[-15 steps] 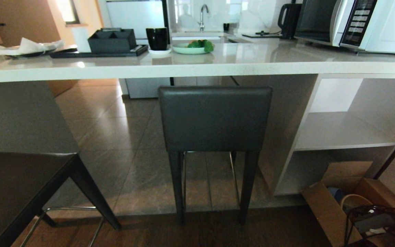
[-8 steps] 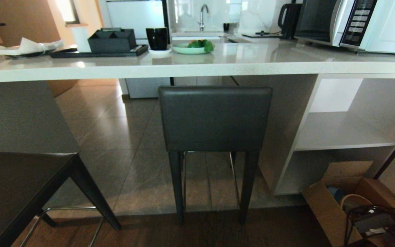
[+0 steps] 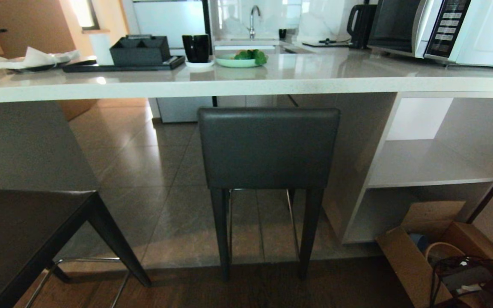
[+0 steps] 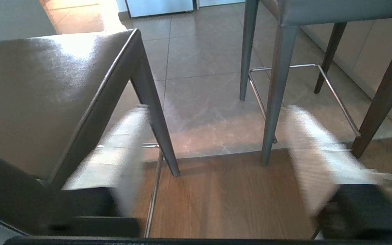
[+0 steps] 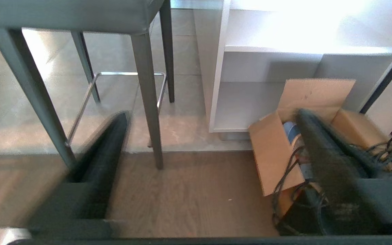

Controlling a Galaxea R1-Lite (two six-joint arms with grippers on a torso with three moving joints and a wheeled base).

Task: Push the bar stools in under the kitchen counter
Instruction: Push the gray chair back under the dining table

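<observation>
- One of the bar stools, the middle stool [image 3: 268, 147], stands square to the worktop [image 3: 246, 83] with its backrest just below the white front edge; its seat looks tucked beneath, though from this angle how deep it sits is hard to judge.
- The second stool [image 3: 24, 231] is at the robot's left, its seat on the near side of the worktop's edge and turned at an angle, so I judge it not yet pushed in.
- By that reading roughly half the job is done; what is left is to square up the left stool and slide it under.
- Neither arm shows in the head view. The left claw [image 4: 213, 160] hangs low over the wooden floor [image 4: 230, 197] beside the left stool's leg, fingers spread wide with nothing between them.
- The right claw [image 5: 213, 143] hangs near the middle stool's legs, also wide and empty.
- Counts: two stools, one worktop, two claws; in the left wrist view each stool shows one thin metal footrest bar [image 4: 332, 92].
</observation>
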